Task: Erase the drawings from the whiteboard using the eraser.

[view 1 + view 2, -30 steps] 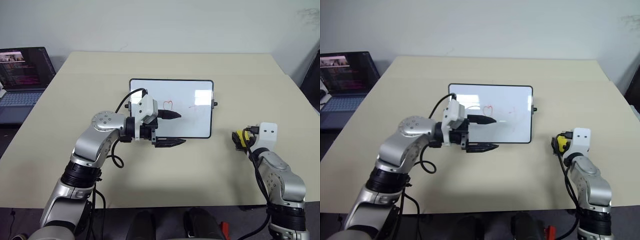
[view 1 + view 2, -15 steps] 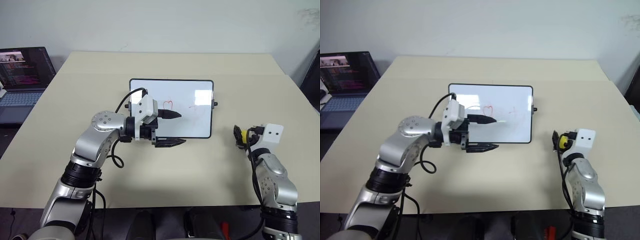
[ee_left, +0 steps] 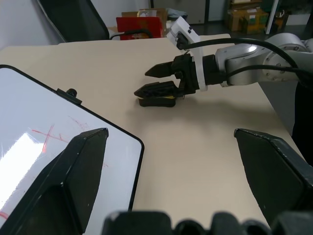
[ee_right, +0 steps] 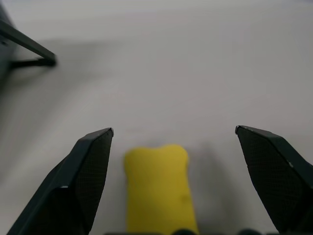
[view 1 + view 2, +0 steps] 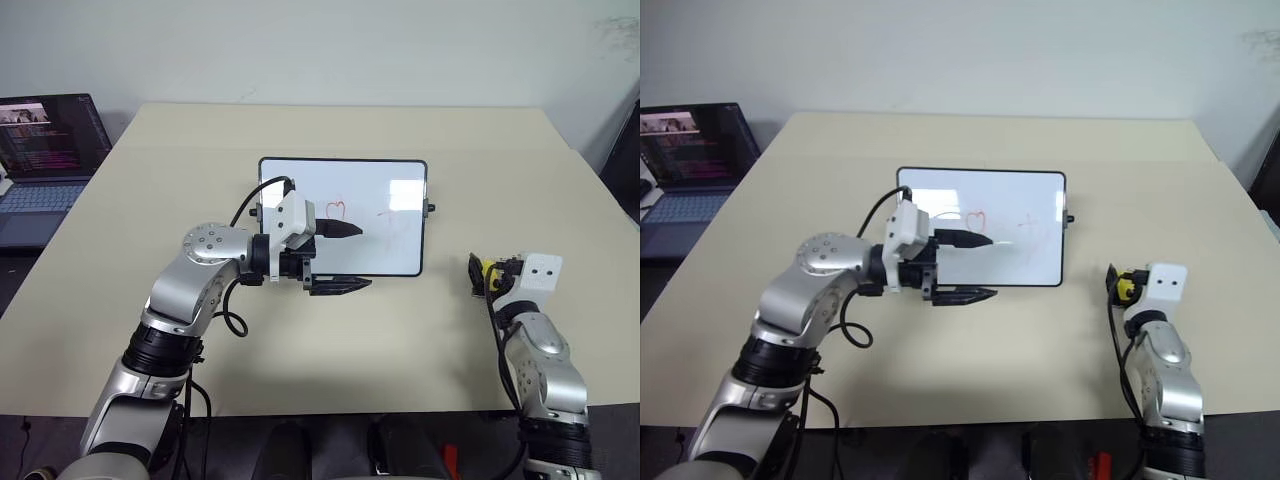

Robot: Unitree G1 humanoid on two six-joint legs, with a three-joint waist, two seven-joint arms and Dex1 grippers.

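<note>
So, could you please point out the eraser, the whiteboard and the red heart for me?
eraser (image 4: pixel 159 188), right wrist view, middle of its yellow top.
whiteboard (image 5: pixel 385 255), left eye view, bare white near its lower right corner.
heart (image 5: pixel 336 209), left eye view, on its red outline.

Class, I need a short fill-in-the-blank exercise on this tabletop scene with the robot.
1. The eraser lying between the right gripper's open fingers is ____ in colour.
2. The drawings on the whiteboard are in ____ marker.
3. The left gripper is ____, above the whiteboard's near edge.

Missing words: yellow; red; open
</note>
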